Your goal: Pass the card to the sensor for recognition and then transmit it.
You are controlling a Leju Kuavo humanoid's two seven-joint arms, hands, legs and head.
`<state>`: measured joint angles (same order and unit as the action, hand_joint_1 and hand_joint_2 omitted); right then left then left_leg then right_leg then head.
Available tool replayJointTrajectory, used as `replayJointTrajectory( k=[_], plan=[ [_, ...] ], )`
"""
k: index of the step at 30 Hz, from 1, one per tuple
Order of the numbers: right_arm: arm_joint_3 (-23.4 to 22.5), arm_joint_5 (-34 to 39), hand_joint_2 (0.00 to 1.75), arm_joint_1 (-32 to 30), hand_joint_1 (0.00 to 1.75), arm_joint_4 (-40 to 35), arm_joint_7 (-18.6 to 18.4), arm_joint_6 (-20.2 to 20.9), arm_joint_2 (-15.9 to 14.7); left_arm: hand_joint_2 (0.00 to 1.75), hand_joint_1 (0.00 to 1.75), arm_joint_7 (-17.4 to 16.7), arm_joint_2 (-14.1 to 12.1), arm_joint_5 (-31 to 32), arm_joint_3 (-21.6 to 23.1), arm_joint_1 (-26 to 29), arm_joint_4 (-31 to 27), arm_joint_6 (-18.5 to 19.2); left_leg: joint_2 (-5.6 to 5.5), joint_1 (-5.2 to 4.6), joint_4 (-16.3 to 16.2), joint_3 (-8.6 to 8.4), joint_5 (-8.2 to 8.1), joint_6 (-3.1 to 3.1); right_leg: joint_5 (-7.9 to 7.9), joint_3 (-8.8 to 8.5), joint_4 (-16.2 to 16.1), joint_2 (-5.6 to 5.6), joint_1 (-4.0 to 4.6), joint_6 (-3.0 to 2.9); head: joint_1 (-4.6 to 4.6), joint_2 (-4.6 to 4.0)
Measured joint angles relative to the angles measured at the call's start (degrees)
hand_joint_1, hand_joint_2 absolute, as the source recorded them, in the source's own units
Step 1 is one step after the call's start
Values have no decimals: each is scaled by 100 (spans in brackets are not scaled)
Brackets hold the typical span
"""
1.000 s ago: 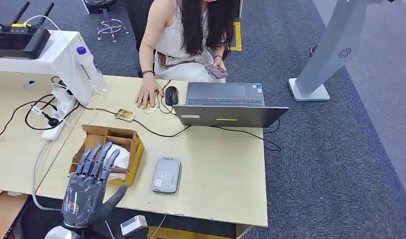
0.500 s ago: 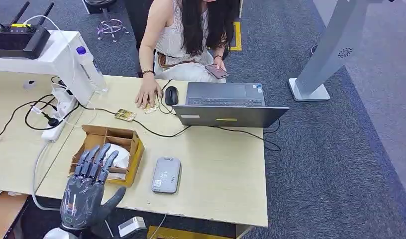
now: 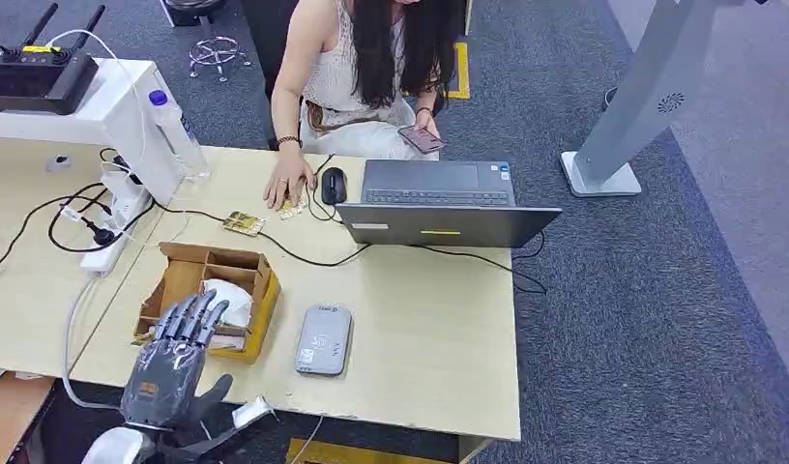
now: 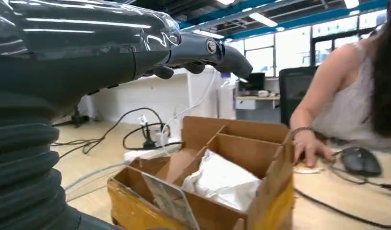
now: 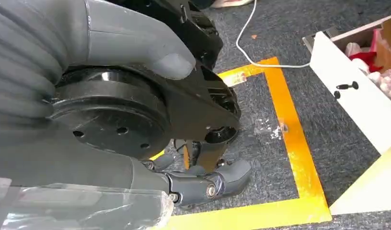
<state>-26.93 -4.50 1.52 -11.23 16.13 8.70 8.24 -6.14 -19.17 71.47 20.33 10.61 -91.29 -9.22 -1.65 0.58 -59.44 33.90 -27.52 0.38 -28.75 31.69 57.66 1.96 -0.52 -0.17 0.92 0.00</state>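
An open cardboard box (image 3: 258,309) with dividers stands near the table's front left edge, a white bag (image 3: 233,301) inside it. In the left wrist view a thin card (image 4: 167,199) leans in the box's (image 4: 265,201) near compartment. The grey card sensor (image 3: 324,339) lies flat just right of the box. My left hand (image 3: 174,350) hovers over the box's near edge with its fingers (image 4: 217,50) stretched forward above the box, holding nothing. My right hand (image 5: 198,184) hangs beside my body over the floor, holding nothing.
A person sits across the table with one hand (image 3: 288,185) on it beside a mouse (image 3: 333,185). A laptop (image 3: 439,201) stands behind the sensor. Cables and a power strip (image 3: 113,242) lie at the left, by a white stand (image 3: 101,111) and a bottle (image 3: 175,130).
My left hand has tilted forward, its fingers now tipping down at the box's near side.
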Motion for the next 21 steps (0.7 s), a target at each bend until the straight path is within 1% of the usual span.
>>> replayJointTrajectory(
  k=[2, 7, 21],
  plan=[
    [0, -31, 175, 1, 0, 0, -35, 11, 0, 175, 0, 6, 9, -65, -102, -78, 202, 89, 1, 0, 0, 0, 2, -3, 1, 0, 0, 0, 0, -1, 0, 0],
    [0, -92, 175, 4, 0, 0, -59, 28, 0, 175, 0, 88, 79, -57, -323, -229, 577, 61, 0, 0, 0, 0, 2, -2, 1, 0, 0, 1, 0, -1, -2, 0],
    [0, -168, 175, 5, 0, 0, -92, 28, 0, 175, 0, 98, 230, -22, -643, -387, 1114, 37, 0, 0, 0, 0, 2, -2, 1, 1, 0, 0, 0, -1, 0, 0]
  ],
)
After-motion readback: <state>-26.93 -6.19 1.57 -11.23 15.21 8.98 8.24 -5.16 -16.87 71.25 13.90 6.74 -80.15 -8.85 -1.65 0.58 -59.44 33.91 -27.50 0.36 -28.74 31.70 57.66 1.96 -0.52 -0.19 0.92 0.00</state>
